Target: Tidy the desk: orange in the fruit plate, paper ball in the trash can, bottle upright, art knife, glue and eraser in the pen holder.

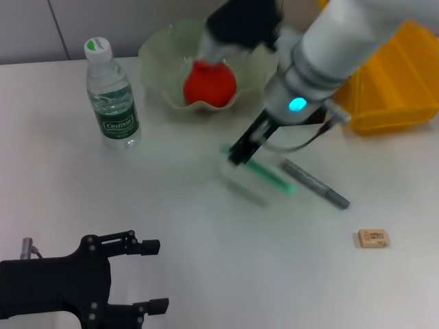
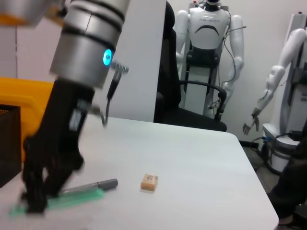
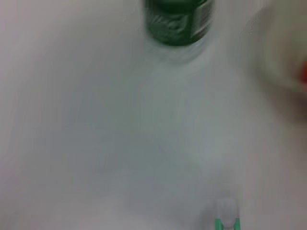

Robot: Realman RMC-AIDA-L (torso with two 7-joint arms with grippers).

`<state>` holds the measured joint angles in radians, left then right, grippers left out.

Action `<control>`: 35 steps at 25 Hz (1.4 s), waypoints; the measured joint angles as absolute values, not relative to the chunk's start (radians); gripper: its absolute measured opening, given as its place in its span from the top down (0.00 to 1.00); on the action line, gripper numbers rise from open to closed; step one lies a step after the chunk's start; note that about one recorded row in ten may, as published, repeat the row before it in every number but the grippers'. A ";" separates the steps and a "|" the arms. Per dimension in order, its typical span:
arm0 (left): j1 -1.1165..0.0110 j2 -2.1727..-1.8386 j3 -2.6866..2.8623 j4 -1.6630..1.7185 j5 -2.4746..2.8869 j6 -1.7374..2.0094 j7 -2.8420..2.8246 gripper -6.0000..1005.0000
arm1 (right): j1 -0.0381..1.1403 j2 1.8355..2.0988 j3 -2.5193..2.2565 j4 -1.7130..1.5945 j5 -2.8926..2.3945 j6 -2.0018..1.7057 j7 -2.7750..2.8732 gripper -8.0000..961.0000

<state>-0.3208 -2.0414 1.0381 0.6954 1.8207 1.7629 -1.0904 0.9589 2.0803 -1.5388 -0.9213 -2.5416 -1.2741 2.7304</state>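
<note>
The orange point(image 1: 209, 83) lies in the pale green fruit plate point(image 1: 158, 51) at the back. To its left the bottle point(image 1: 113, 96) stands upright. My right gripper point(image 1: 240, 154) hangs low over the table at one end of a green glue stick point(image 1: 269, 175), which also shows in the left wrist view point(image 2: 67, 200). Just to the right lies the grey pen-shaped art knife point(image 1: 317, 185). Near the front right sits the tan eraser point(image 1: 373, 238). My left gripper point(image 1: 154, 275) is parked at the front left, open and holding nothing. The paper ball is out of view.
A yellow bin point(image 1: 401, 75) stands at the back right behind my right arm; the left wrist view shows a dark box point(image 2: 7, 143) at its side. White humanoid robots point(image 2: 208, 43) and a chair stand beyond the table's far edge.
</note>
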 joint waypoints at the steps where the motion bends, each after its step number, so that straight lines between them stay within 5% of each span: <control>1: -0.322 -2.040 1.035 0.690 1.821 1.761 -1.090 0.19 | 0.909 2.081 -1.466 -1.046 -2.593 -1.326 2.730 0.81; 13: -0.325 -2.043 1.013 0.674 1.820 1.740 -1.091 0.19 | 0.706 2.074 -1.174 -1.496 -2.589 -1.324 2.583 0.82; 35: -0.327 -2.058 0.991 0.662 1.814 1.725 -1.091 0.19 | 0.637 2.075 -1.055 -1.072 -2.119 -0.875 1.969 0.82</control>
<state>-0.3267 -2.0580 0.9909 0.6622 1.8138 1.7254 -1.0907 0.6371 2.0752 -1.0551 -1.0719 -2.1190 -0.8754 1.9685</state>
